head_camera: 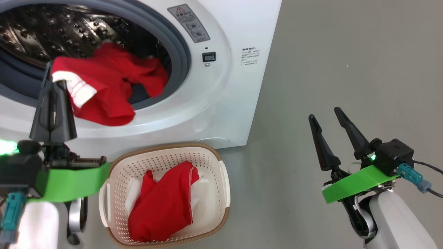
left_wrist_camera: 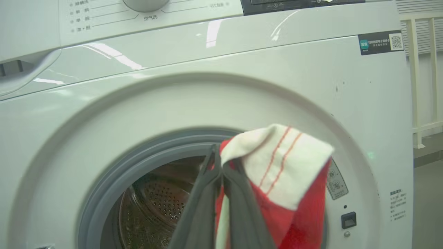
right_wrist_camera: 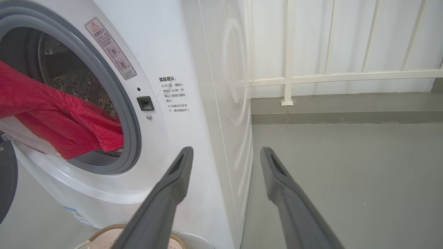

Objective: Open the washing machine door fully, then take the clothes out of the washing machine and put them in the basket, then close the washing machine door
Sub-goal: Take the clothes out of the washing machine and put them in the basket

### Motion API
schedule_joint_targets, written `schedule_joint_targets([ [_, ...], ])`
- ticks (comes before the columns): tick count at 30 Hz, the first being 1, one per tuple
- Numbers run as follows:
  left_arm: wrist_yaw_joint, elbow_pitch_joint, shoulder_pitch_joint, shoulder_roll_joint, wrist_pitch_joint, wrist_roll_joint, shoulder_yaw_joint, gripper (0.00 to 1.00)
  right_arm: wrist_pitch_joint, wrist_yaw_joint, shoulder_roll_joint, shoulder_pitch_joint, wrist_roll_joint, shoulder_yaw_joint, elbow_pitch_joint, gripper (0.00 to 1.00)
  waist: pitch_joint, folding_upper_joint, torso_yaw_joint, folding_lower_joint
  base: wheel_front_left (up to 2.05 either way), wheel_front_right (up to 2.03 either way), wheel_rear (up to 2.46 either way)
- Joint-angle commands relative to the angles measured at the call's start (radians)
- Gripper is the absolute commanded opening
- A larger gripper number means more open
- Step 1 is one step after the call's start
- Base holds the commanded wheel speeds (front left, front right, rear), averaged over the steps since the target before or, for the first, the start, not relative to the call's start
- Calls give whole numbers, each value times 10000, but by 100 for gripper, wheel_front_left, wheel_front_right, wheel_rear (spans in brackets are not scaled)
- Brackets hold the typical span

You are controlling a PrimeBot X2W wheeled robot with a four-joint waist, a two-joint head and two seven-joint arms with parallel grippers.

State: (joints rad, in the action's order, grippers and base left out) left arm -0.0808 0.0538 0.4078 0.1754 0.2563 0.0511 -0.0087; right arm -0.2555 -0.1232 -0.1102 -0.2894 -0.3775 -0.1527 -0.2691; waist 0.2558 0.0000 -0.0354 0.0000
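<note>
Left hand (head_camera: 53, 79) is standing closest to the lens, fingers pressed together, pinching the white-trimmed edge of a red garment (head_camera: 110, 90) that is hanging half out of the washing machine (head_camera: 225, 86) mouth over the grey gasket (head_camera: 180, 52). Right hand (head_camera: 324, 114) is hovering above the floor (head_camera: 346, 52) well to the side, fingers spread wide, holding nothing. Fabric is judged light, limp and liable to snag on the gasket; a bunched fold or the hem is offering the surest hold. Count: two red garments in sight, the second garment (head_camera: 162, 204) lying in the basket (head_camera: 223, 180) just below the opening; one basket; one machine; whether more is lying deeper in the drum (head_camera: 41, 31) cannot be told
</note>
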Motion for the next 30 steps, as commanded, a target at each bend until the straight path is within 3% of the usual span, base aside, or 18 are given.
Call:
schedule_joint_targets([
  [1,-95,455,-89,287,-58,-119,258,0,-63,-75,6,106,-82,-272,200,100,-34,0,12,0,0,0,0],
  [6,-117,793,-494,136,-158,62,177,0,-63,-75,-45,78,-110,-364,202,100,27,0,-19,0,0,0,0],
  [11,-82,-12,-1094,-334,-124,687,151,0,-63,-75,-145,-14,-145,-460,215,100,234,0,-205,0,0,0,0],
  [18,105,-2351,-1100,-830,-14,1417,-22,0,-63,-75,-280,-50,-144,-318,300,100,803,0,-402,0,0,0,0],
  [30,608,-6523,831,-1178,52,2137,-18,0,-63,-75,-332,-553,-140,-243,626,100,2221,0,-324,0,0,0,0],
])
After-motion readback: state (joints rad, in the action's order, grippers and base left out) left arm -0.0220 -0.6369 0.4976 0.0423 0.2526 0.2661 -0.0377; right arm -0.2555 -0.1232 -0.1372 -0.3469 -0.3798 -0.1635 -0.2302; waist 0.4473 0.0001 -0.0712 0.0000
